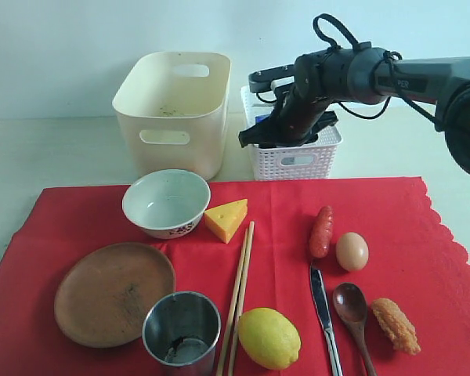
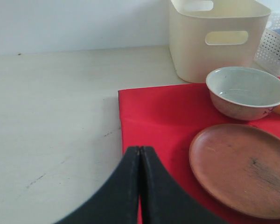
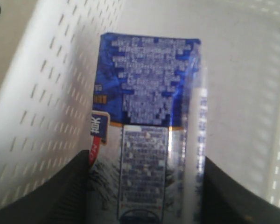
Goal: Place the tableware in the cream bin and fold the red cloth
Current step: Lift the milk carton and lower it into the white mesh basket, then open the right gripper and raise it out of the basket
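Blue carton (image 3: 144, 88) in the right gripper (image 3: 144, 191) (inside the white basket (image 3: 37, 98))

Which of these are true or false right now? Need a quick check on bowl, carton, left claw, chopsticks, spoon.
1. The bowl is inside the cream bin. False: it stands on the red cloth, outside the bin.
2. The right claw grips the carton inside the white basket. True.
3. The left claw is open. False: it is shut, holding nothing.
4. The chopsticks lie on the cloth beside the lemon. True.
5. The spoon is in the cup. False: it lies on the cloth beside the knife, apart from the cup.
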Controlling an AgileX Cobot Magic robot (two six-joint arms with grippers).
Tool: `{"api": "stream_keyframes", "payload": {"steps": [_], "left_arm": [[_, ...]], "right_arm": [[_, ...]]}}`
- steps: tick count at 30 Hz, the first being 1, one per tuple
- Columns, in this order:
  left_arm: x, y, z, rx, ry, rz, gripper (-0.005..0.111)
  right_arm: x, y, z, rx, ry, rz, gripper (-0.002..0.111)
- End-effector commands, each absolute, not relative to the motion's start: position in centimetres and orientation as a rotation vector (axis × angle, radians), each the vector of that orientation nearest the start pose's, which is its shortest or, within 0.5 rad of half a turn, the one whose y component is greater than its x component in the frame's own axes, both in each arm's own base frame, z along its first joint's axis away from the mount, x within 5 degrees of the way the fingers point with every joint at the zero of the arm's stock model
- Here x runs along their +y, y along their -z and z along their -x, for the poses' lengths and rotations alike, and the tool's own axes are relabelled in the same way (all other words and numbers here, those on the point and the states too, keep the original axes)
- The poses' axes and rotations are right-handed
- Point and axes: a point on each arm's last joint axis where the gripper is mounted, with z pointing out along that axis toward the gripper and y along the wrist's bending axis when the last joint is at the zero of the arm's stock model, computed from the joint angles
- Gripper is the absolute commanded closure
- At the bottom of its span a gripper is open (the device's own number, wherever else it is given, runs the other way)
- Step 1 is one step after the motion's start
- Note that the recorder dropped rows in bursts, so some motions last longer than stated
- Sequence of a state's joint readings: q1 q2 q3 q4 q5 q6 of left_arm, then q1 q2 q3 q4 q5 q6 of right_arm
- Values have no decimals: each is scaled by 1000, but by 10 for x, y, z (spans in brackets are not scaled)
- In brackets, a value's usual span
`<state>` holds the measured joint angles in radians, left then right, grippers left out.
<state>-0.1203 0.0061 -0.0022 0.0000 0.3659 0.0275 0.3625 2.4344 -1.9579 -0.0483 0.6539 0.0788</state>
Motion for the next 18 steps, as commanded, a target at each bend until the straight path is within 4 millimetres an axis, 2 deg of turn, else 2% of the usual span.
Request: {"api": "stream_keyframes", "payload": {"steps": [1, 11, 18], "left_arm": [[-6, -181, -53, 1835, 72, -125, 107], [-6, -181, -53, 1835, 72, -125, 107], [-6, -181, -53, 1835, 72, -125, 107]], "right_arm": [[179, -157, -494, 2525, -41, 449, 49], [169, -240, -474, 2469, -12, 435, 48], [158, -292, -449, 2473, 15, 472, 48]]}}
